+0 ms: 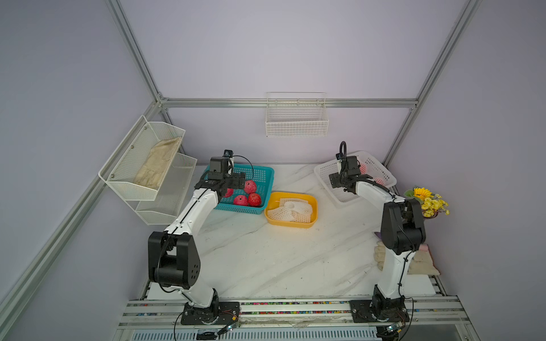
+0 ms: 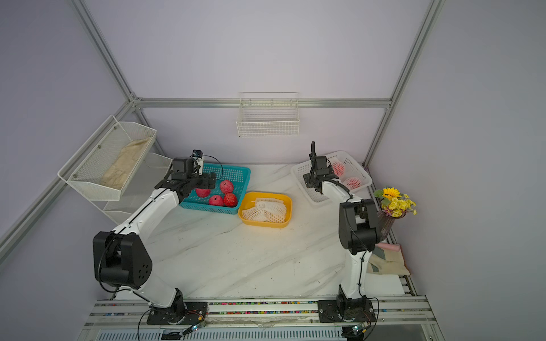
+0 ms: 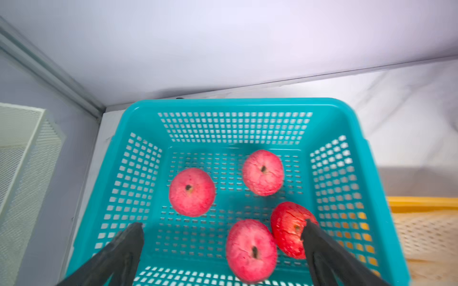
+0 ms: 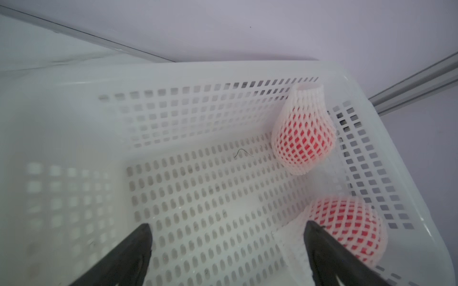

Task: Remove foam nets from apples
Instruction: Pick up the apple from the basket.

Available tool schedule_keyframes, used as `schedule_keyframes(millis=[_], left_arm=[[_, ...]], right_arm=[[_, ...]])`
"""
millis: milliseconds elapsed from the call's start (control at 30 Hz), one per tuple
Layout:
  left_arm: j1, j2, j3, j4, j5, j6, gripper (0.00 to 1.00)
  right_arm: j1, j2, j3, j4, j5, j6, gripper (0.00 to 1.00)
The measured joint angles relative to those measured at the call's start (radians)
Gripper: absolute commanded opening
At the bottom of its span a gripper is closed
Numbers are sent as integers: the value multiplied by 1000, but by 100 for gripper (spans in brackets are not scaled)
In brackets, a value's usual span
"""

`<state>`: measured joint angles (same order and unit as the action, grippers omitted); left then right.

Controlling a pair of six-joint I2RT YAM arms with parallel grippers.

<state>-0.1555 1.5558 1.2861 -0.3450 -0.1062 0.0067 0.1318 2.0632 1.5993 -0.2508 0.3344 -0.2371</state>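
Observation:
Several bare red apples [image 3: 192,192] lie in the teal basket [image 3: 223,106], which both top views show at the back left [image 1: 266,174]. My left gripper [image 3: 221,227] hangs open above them and holds nothing; one apple [image 3: 250,250] looks blurred below the gap. My right gripper [image 4: 228,228] is open over the white lattice basket [image 4: 198,74]. Two apples in white foam nets lie there: one [image 4: 304,138] at the far wall, one [image 4: 347,227] just beyond a fingertip [image 4: 313,232]. Empty foam nets [image 1: 295,208] fill the yellow tray [image 1: 291,225].
A white mesh rack [image 1: 147,165] with a cloth hangs on the left wall, close to the left arm. A wire basket [image 1: 297,118] hangs on the back wall. A vase of yellow flowers [image 1: 428,203] and folded cloths [image 1: 419,262] sit along the right edge.

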Motion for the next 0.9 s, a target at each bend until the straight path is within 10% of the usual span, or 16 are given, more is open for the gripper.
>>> schedule_keyframes(millis=[300, 900], left_arm=[[-182, -161, -203, 42, -3, -22, 100], [-256, -178, -269, 97, 47, -29, 100]], right_arm=[[-105, 234, 295, -14, 17, -26, 97], [-152, 513, 659, -61, 53, -71, 97]])
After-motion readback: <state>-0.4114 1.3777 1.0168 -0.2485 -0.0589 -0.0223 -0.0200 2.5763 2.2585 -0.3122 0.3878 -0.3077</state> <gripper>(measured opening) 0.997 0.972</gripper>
